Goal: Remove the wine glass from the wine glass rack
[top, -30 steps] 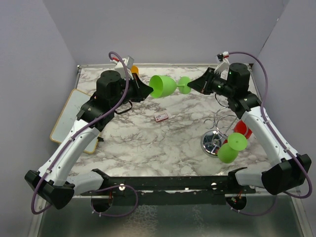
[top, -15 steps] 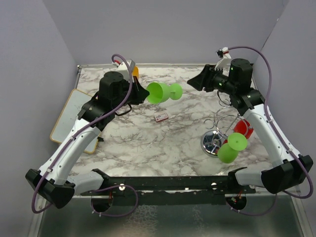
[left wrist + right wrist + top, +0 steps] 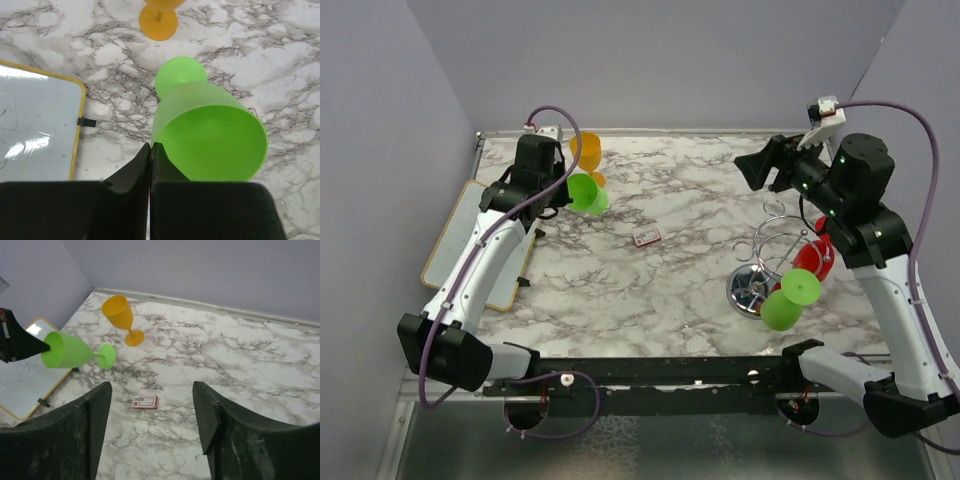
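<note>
Our left end effector (image 3: 150, 150) pinches the green glass (image 3: 210, 135) by its rim. It looks light, hard, slippery; the stem seems safer. Our right end effector (image 3: 151, 386) is open.

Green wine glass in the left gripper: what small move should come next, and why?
Probably tip the green wine glass upright and lower it onto the marble table beside the orange wine glass. The left gripper pinches its rim, holding it sideways, and the right gripper is open and away.
</note>
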{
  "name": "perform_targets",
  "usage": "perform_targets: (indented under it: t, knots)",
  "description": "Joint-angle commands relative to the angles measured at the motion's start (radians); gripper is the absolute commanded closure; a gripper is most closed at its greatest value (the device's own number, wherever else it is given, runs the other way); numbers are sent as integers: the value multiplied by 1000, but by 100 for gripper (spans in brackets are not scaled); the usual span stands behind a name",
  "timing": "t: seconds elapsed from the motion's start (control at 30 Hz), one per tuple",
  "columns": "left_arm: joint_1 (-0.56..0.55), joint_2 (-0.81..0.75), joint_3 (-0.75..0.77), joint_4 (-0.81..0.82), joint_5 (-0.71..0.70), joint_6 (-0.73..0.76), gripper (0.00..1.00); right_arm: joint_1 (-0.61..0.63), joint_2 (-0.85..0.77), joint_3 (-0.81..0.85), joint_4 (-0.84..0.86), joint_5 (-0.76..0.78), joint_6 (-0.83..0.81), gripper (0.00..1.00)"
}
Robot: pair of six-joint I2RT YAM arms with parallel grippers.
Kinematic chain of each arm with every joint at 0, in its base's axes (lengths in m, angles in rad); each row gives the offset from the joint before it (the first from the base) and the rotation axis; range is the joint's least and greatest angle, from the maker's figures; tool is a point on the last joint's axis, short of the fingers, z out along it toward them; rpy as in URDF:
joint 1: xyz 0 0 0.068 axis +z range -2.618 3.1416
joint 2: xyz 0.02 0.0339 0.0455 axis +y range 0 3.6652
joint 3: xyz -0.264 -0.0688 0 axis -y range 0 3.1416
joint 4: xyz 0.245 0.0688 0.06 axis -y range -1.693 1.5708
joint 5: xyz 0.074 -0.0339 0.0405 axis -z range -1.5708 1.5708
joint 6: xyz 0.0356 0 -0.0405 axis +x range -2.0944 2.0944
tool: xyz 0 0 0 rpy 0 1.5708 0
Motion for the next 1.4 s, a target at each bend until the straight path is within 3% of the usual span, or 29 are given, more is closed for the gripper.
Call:
perform_targets:
  t: [0.0, 0.27, 0.67, 1.1, 1.37]
  knots:
    - [19, 68, 17, 16, -42, 33, 100, 7, -77, 30, -46, 128, -118, 30]
    - [67, 225, 41, 49, -70, 42, 100, 7, -184, 26, -72, 196, -192, 19]
    - [76, 350, 146, 53, -10, 32, 99, 7, -246, -33, -93, 268, -243, 17]
    - [76, 360, 185, 38, -21, 51, 76, 7, -261, -66, -79, 267, -244, 17]
    - [76, 321, 217, 27, -36, 70, 50, 7, -266, -25, -127, 301, -300, 16]
